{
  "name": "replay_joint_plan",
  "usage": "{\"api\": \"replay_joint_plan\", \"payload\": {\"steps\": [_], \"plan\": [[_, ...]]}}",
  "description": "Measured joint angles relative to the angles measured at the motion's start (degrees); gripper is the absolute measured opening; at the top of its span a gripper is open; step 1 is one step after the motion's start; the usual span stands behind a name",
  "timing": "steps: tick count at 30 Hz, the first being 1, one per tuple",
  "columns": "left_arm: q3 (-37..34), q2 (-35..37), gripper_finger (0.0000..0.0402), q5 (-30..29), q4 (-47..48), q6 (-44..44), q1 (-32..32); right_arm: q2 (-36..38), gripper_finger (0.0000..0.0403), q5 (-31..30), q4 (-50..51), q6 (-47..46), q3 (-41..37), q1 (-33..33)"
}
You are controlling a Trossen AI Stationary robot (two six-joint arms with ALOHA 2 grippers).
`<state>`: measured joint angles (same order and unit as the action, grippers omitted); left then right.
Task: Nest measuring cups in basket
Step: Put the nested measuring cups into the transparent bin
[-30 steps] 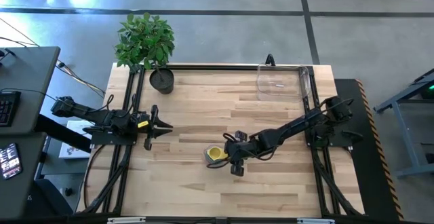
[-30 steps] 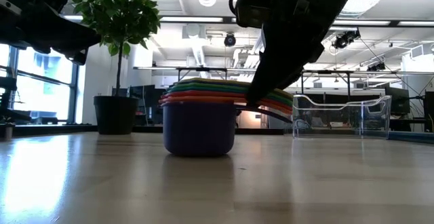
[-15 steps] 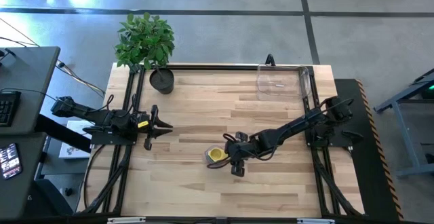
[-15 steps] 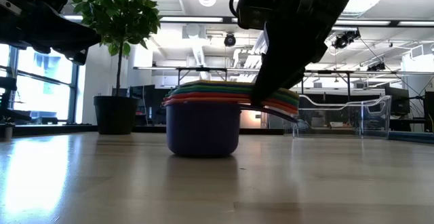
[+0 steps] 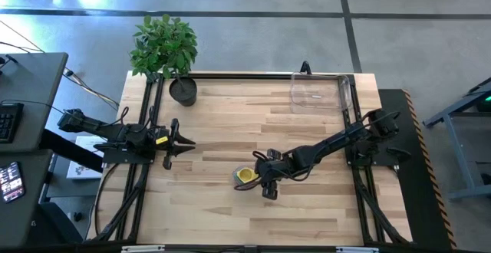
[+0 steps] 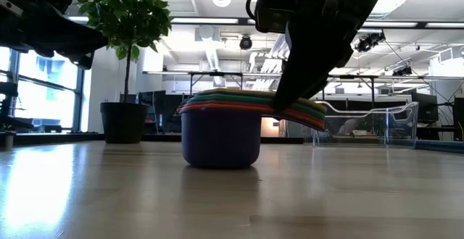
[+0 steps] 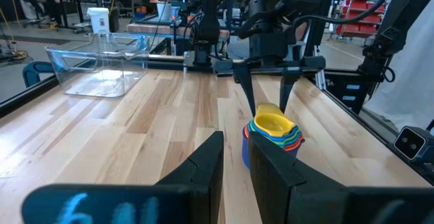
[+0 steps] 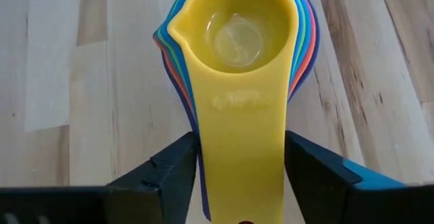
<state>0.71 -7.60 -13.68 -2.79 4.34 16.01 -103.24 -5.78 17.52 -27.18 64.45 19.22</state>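
Right wrist view | right tool (image 8: 239, 173) spread, straddling yellow handle of nested coloured plastic measuring cups (image 8: 234, 41) | stack on wooden surface (image 5: 222, 142), well apart from clear rectangular plastic basket (image 5: 316, 93) | advise: close squarely, lift level | left tool (image 5: 181, 143) idle, narrowly parted.

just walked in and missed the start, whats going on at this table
The cups are already nested into one stack, yellow on top, standing on the table near its middle. The right end effector is at the stack, its fingers open on either side of the handles. The clear basket sits empty at the far right corner, so the stack is not in it yet. The left end effector waits at the left side, holding nothing.
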Motion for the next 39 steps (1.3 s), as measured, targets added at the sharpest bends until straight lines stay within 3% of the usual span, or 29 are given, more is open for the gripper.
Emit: {"api": "replay_joint_plan", "payload": {"steps": [11,39], "plan": [[0.00,0.00,0.0060,0.00,0.00,0.00,0.00,0.02,0.0240,0.26,-2.01,0.02,0.04,0.13],[0.02,-0.11,0.0060,0.00,0.00,0.00,0.00,-2.99,0.0242,0.00,-3.13,-2.04,0.09,0.22]]}}
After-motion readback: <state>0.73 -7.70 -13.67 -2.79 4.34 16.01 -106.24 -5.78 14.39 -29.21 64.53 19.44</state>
